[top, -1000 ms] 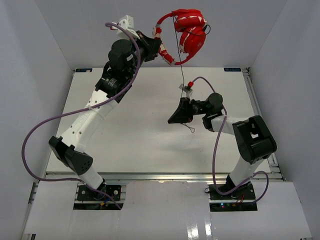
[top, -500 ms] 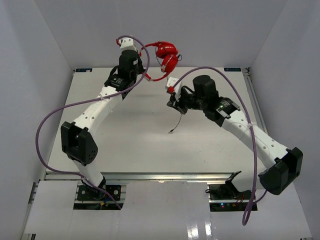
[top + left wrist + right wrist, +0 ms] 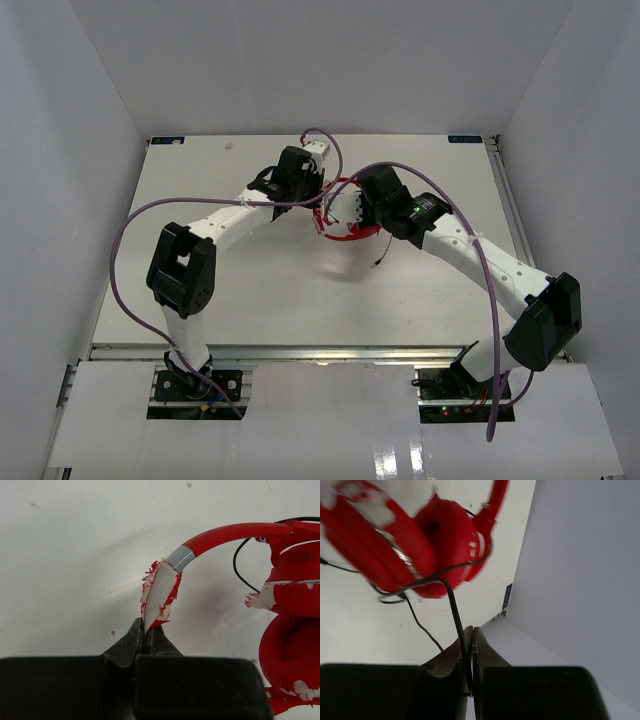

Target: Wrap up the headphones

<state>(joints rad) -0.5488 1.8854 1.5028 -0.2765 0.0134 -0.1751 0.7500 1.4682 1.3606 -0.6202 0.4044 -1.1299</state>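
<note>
Left wrist — hand (image 3: 146, 631) pinches headphones (image 3: 289, 589) (headband).

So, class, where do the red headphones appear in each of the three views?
Top external: headphones just above picture centre.
Left wrist: right side, headband end pinched in left gripper.
Right wrist: upper left, blurred; right gripper pinches the cable.
Shared landmark: white table.
</note>
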